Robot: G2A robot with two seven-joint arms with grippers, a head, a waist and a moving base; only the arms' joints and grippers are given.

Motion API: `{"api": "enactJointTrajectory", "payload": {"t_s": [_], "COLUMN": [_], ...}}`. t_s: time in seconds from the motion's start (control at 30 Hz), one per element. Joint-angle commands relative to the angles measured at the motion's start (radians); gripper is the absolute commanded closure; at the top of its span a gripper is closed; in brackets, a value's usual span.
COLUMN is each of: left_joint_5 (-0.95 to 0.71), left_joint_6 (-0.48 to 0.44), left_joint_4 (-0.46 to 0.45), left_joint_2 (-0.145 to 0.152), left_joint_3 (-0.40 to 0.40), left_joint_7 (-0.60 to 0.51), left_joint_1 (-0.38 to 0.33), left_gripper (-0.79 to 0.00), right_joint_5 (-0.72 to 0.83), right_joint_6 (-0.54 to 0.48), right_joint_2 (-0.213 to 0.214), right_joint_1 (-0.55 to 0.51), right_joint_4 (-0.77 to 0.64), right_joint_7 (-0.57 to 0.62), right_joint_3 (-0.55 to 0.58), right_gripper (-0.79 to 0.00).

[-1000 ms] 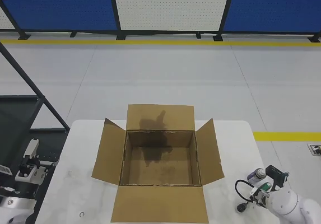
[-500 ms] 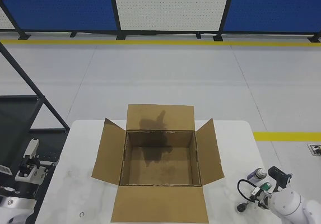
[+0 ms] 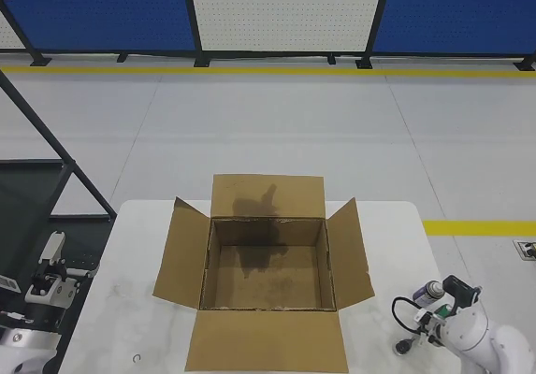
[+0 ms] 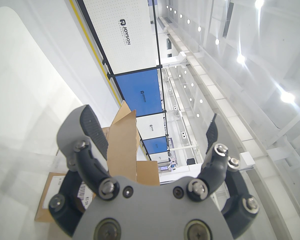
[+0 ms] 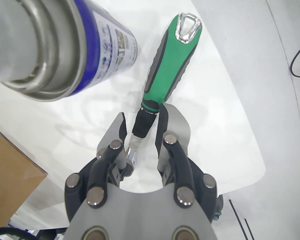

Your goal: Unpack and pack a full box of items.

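Position suggests a pickup: your right tool [image 5: 142, 113], released, straddles the neck of the green-handled ratchet wrench lying on the white surface [image 5: 215, 126] beside the blue spray can [image 5: 107, 38], near the open brown cardboard box [image 3: 268, 341].

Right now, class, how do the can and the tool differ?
The can stands upright; the tool lies flat. The can is blue and round; the tool has a slim green handle. The tool sits between the right gripper's open fingers; the can stands clear of it. Both rest on the table.
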Motion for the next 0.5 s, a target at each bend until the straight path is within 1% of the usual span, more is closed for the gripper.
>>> {"api": "enactJointTrajectory", "payload": {"t_s": [0.0, 0.2, 0.47], "left_joint_5": [0.0, 0.0, 0.0], "left_joint_6": [0.0, 0.0, 0.0], "left_joint_4": [0.0, 0.0, 0.0], "left_joint_2": [0.0, 0.0, 0.0], "left_joint_3": [0.0, 0.0, 0.0], "left_joint_7": [0.0, 0.0, 0.0], "left_joint_1": [0.0, 0.0, 0.0], "left_gripper": [-0.785, -0.785, -0.785], "right_joint_5": [-0.013, -0.058, -0.13], "right_joint_6": [-0.007, -0.021, -0.049], "right_joint_2": [-0.009, -0.041, -0.088], "right_joint_1": [-0.001, -0.006, 0.021], "right_joint_4": [0.0, -0.01, 0.002], "right_joint_7": [0.007, 0.021, 0.049], "right_joint_3": [0.009, 0.023, 0.037], "right_gripper": [-0.28, -0.274, -0.271]}}
